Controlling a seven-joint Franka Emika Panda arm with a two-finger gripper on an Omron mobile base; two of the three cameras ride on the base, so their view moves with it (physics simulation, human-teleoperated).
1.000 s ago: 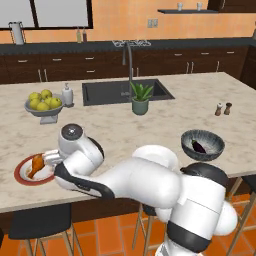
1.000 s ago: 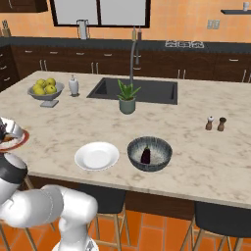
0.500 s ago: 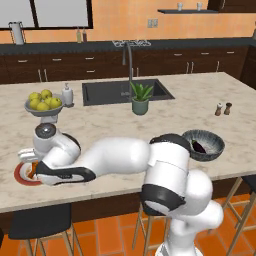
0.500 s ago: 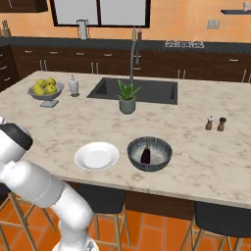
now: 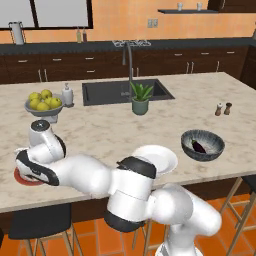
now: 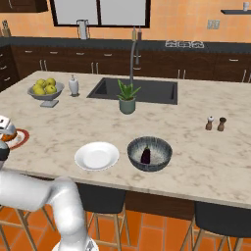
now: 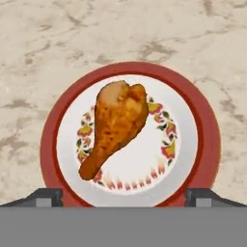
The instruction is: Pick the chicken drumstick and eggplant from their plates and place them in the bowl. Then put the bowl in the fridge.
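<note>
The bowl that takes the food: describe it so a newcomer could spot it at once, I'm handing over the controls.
On the marble island counter, look at the near edge, right of the plain white plate. The bowl is dark grey and streaked, with the eggplant already inside. Unlike the pedestal bowl of lemons far left, it sits flat and holds no fruit.

Hidden and cut-off parts

From the left base view you see the arm covering most of the red-rimmed plate (image 5: 25,178), leaving 1 sliver. In the hand view the fingertips (image 7: 46,197) are cut by the grey band. In the bowl (image 6: 149,153), the eggplant (image 6: 145,156) is too small for detail.
</note>
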